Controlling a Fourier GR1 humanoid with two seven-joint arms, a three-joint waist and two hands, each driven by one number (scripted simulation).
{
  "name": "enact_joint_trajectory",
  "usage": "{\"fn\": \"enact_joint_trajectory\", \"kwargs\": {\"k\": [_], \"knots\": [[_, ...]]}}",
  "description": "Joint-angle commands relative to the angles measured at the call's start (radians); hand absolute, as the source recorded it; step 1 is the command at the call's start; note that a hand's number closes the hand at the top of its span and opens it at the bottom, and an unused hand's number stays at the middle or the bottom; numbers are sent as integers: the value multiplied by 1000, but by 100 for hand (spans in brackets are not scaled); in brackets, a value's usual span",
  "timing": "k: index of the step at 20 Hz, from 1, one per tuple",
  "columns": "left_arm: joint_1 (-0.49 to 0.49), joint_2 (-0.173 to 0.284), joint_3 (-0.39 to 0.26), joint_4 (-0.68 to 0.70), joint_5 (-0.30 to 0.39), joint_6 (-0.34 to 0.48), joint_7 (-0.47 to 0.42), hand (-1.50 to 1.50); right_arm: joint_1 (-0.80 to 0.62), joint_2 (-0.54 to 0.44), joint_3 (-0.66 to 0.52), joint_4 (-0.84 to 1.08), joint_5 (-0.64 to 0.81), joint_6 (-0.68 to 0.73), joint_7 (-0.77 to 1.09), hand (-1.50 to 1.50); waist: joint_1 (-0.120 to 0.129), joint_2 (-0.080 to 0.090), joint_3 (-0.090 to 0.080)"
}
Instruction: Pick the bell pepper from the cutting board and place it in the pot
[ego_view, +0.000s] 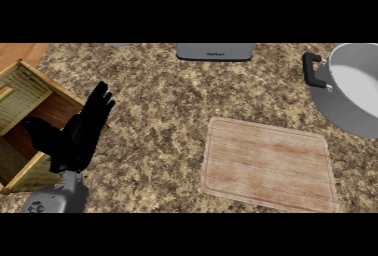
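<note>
A wooden cutting board (267, 164) lies on the speckled counter, right of centre, and nothing rests on it. The grey pot (347, 107) with a black side handle (314, 70) stands at the upper right, partly cut off by the view's edge; the part of its inside that shows is bare. No bell pepper shows anywhere. My left hand (80, 135) rests at the left with its fingers straight and pointing up, holding nothing, well away from the board. My right hand is out of view.
A wooden crate (26, 102) with slatted sides sits at the far left, just behind my left hand. A grey flat object (215, 51) lies at the counter's far edge, top centre. Bare counter (155, 110) stretches between my left hand and the board.
</note>
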Motion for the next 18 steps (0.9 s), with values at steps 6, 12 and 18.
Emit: {"fn": "enact_joint_trajectory", "kwargs": {"k": [6, 12, 18], "knots": [[14, -14, -2, 30, -8, 2, -36, 0, -112, 68, -110, 229, -136, 30, 19, -150, -6, -2, 0], [18, -16, -16, 21, -11, -7, -38, 0, -112, 67, -250, 245, -224, -232, -165, -150, 1, 6, 2], [39, -2, 10, -17, 12, -13, -17, 0, -102, -23, -341, 265, -303, -287, -212, -150, -11, -3, 0]]}}
